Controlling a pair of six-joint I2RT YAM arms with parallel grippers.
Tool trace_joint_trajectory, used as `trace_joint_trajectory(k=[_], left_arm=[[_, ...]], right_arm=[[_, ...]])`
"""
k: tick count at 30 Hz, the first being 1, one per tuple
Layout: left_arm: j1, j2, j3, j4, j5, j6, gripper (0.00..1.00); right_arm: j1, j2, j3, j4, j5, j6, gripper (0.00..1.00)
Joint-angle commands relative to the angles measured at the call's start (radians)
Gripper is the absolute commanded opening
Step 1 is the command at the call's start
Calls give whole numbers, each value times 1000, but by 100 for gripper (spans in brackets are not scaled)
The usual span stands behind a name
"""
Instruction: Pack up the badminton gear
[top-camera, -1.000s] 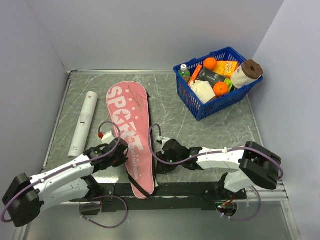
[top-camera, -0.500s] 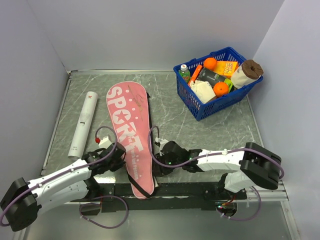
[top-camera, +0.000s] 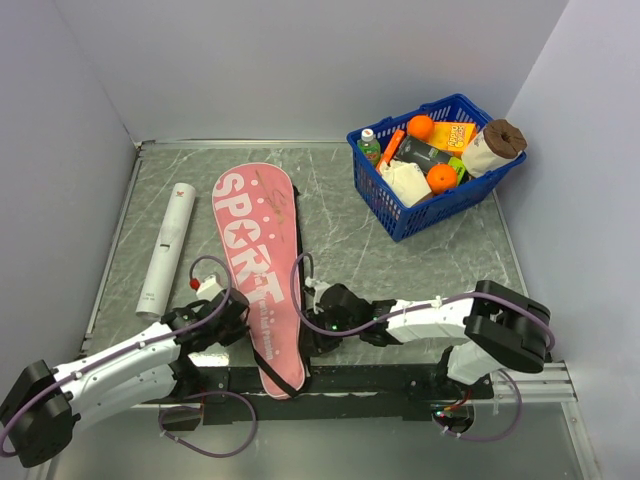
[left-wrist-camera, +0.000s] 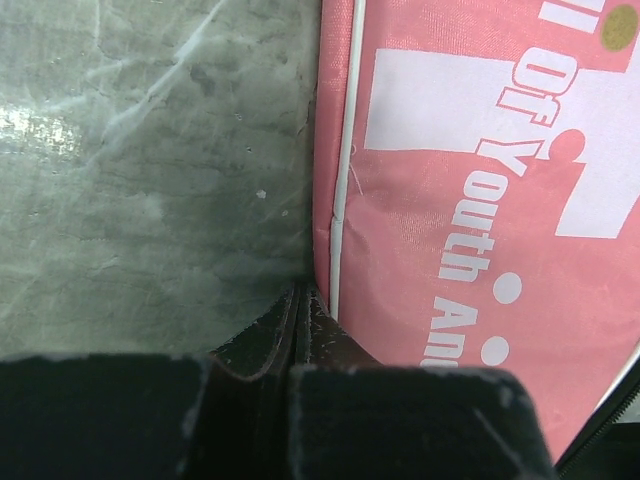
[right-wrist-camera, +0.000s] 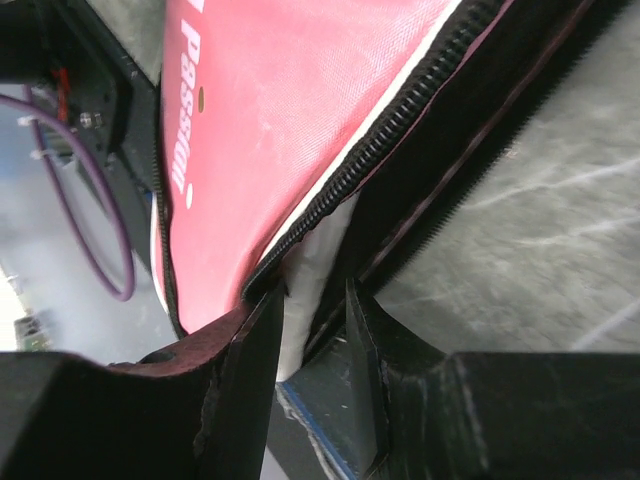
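Observation:
The pink bag (top-camera: 262, 262) lettered "SPORT" lies lengthwise on the table, with its black strap (top-camera: 268, 362) at the narrow near end. The white tube (top-camera: 167, 248) lies to its left. My left gripper (top-camera: 238, 318) is shut, its tips (left-wrist-camera: 300, 292) against the bag's left edge (left-wrist-camera: 480, 200). My right gripper (top-camera: 313, 330) is at the bag's right edge. Its jaws (right-wrist-camera: 312, 290) stand narrowly apart around a white racket handle (right-wrist-camera: 305, 265) that sticks out of the open zipper (right-wrist-camera: 400, 140). The rest of the rackets and the shuttlecock are hidden.
A blue basket (top-camera: 396, 222) of groceries stands at the back right. Grey walls close in the table on the left, back and right. The arms' black base rail (top-camera: 380, 378) runs along the near edge, just below the bag's end.
Both grippers have slid toward the near edge along the bag's sides. The bag's near end has shifted slightly left.

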Motion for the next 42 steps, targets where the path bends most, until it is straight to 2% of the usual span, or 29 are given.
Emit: trace_joint_trajectory(k=[1, 6, 9, 15, 21, 28, 30, 33, 34, 36, 38, 42], left_arm=[[-1, 10, -27, 67, 45, -4, 1], [-2, 30, -16, 86, 50, 13, 1], [-2, 49, -10, 95, 50, 25, 1], [-2, 46, -8, 103, 44, 31, 1], [-2, 3, 11, 38, -5, 24, 1], [-1, -114, 108, -126, -138, -6, 1], [-2, -148, 146, -140, -162, 10, 1], [-2, -175, 182, -102, -153, 68, 1], [-2, -163, 188, -83, -116, 86, 1], [-2, -137, 200, 41, -47, 192, 1], [-2, -80, 208, 171, 83, 240, 1], [-8, 25, 219, 300, 188, 310, 6]], right_arm=[[17, 29, -4, 129, -89, 40, 39], [23, 115, 10, 333, -179, 116, 38], [33, 159, 42, 393, -219, 147, 37], [47, 152, 48, 384, -183, 158, 38], [46, 9, 50, 72, -13, 46, 46], [15, -133, 94, -355, 302, -51, 52], [-50, -185, 85, -419, 376, -57, 56], [-159, -233, 62, -413, 347, -84, 57], [-231, -241, 61, -389, 334, -92, 58], [-284, -239, 77, -372, 331, -104, 64], [-354, -209, 110, -326, 316, -101, 66], [-462, -103, 168, -214, 218, -75, 67]])
